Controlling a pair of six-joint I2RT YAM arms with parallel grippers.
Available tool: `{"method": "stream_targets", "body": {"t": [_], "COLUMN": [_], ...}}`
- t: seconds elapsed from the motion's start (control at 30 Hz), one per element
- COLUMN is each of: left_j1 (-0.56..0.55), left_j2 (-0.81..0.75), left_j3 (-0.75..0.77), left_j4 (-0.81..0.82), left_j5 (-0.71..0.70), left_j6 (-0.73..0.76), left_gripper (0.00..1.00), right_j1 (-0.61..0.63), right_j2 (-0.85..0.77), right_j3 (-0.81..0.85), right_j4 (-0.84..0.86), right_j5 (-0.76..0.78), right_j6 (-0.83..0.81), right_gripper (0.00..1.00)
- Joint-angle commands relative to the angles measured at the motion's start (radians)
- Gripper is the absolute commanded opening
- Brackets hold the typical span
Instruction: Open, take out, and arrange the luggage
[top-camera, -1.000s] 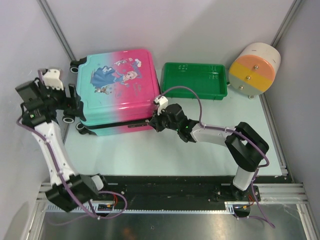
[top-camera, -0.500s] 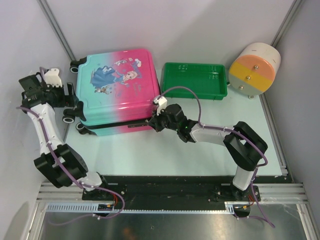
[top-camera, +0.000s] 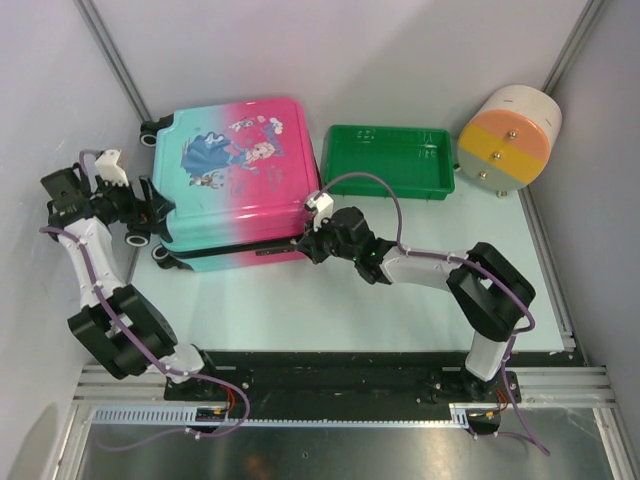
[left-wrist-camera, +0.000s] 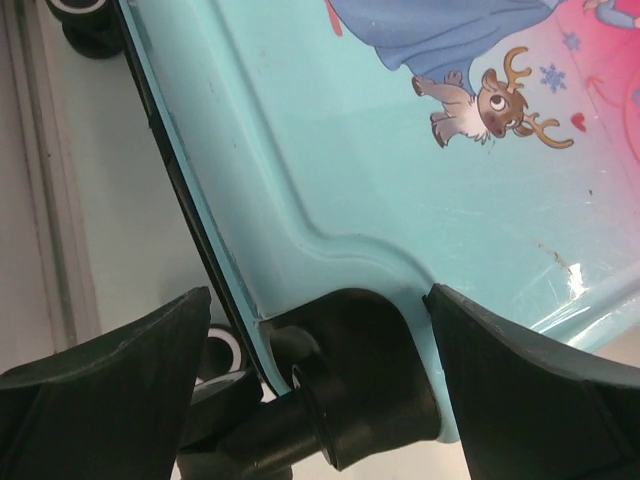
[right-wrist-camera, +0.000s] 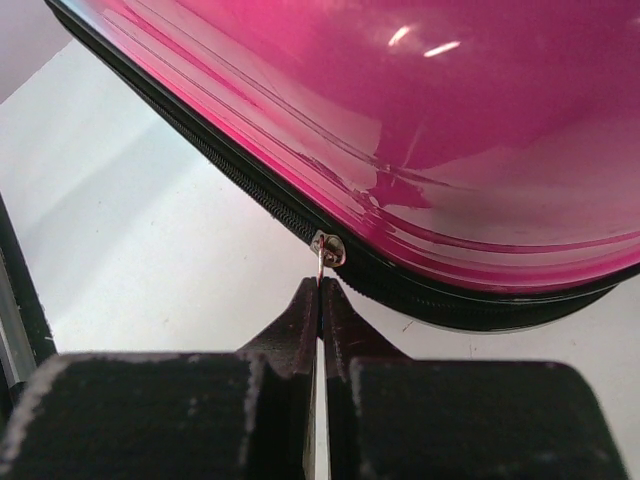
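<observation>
Right wrist alone shows zipper pull (right-wrist-camera: 325, 252) pinched.

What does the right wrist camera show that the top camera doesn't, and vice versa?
Right wrist only: the zipper pull pinched in the shut right gripper, on the pink side of the luggage. Top only: the green tray, the white-and-orange cylinder, and the open left gripper at the teal end. Both: the luggage lying flat, lid closed.
</observation>
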Motion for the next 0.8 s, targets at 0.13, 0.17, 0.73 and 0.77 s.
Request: {"method": "stream_targets", "body": {"t": [0.13, 0.17, 0.73, 0.77], "left_j1": [0.068, 0.075, 0.079, 0.079], "left_j2": [0.016, 0.012, -0.159, -0.146], "left_j3": [-0.124, -0.124, 0.004, 0.008], "left_j4": [-0.202, -0.225, -0.435, -0.435], "left_j5": [0.068, 0.069, -0.261, -0.262], "left_j6": [0.189, 0.223, 0.927, 0.941], "left_gripper": [0.97, 0.97, 1.00, 1.00], "right_j1": [-0.032, -0.033, -0.052, -0.055], "right_j2": [0.011, 0.009, 0.006, 0.006], "right_j3": [0.012, 0.012, 0.012, 0.012], "right_j4": [0.095, 0.093, 0.087, 0.086], "right_j5": [0.015, 0.014, -0.018, -0.018], "right_j6": [-0.042, -0.047, -0.061, -0.061], "right_gripper": [0.00, 0.00, 0.00, 0.00]}}
